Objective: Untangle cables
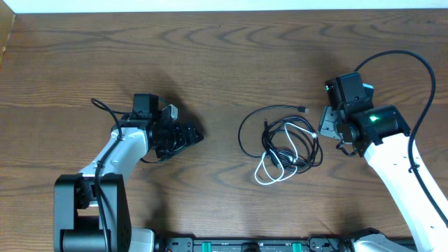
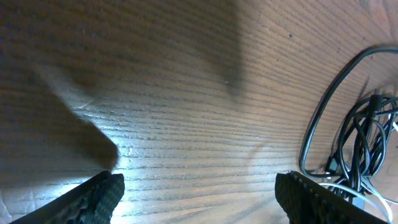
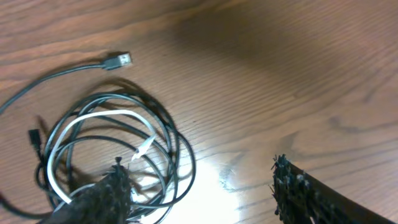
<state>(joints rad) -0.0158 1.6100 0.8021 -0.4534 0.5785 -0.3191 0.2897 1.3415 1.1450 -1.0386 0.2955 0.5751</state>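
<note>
On a brown wooden desk (image 1: 210, 56), limp, light black and white cables (image 1: 288, 150) look best pinched at the tangle's stray plug (image 3: 121, 60); left hand (image 2: 199, 180) and right hand (image 3: 198, 167) both spread.

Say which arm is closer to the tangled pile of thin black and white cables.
Right. The right arm's fingers sit at the edge of the tangled pile of thin black and white cables; the left arm's fingers point at it from across the wooden table.

I see the cables (image 1: 283, 143) heaped on the table (image 1: 210, 56), left gripper (image 1: 194, 135) well to their left, right gripper (image 1: 327, 126) just beside their right
</note>
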